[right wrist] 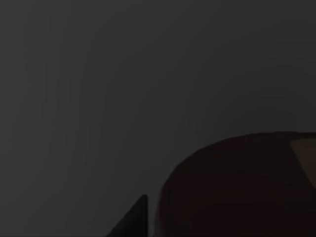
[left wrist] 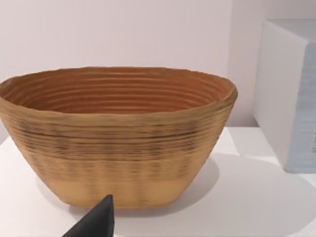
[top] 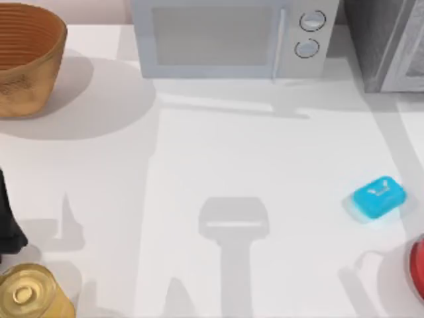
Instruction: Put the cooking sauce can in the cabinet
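near edge: shiny gold can with ringed lid [top: 30, 295] on the white surface [top: 265, 165]; left arm [top: 8, 225] parked beside it, jaws' state cannot tell.
right wrist: dark; jaws and sauce can cannot be told.
far right: dark grey cabinet [top: 387, 40].
step: judged placing inside; next, release and withdraw.

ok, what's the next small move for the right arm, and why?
Probably ease the right arm back a little, slowly, then recheck. Its wrist view is dark, so nothing there confirms grasp or placement. The cabinet sits at the top view's far right corner. The left arm is parked at the left edge by the gold can, facing the basket, so it shouldn't interfere.
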Motion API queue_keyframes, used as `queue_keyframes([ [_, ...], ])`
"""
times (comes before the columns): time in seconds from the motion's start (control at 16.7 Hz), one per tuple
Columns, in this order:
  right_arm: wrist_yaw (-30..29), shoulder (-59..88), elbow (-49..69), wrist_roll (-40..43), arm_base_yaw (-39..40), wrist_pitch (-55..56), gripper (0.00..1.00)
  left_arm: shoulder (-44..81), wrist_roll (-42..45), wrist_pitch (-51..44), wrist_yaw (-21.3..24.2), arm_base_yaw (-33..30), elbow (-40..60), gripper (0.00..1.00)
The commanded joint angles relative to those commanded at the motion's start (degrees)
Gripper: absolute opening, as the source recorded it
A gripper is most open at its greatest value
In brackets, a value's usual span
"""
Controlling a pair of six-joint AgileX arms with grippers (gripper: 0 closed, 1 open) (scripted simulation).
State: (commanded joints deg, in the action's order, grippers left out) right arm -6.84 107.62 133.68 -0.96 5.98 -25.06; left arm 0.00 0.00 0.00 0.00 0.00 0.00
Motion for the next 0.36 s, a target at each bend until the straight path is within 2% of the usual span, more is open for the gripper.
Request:
queue_keyframes([
  [0.36, 0.0, 0.0, 0.0, 0.0, 0.0, 0.0, 1.0, 0.0, 0.0, 0.0, 0.0, 0.0, 0.0, 1.0],
])
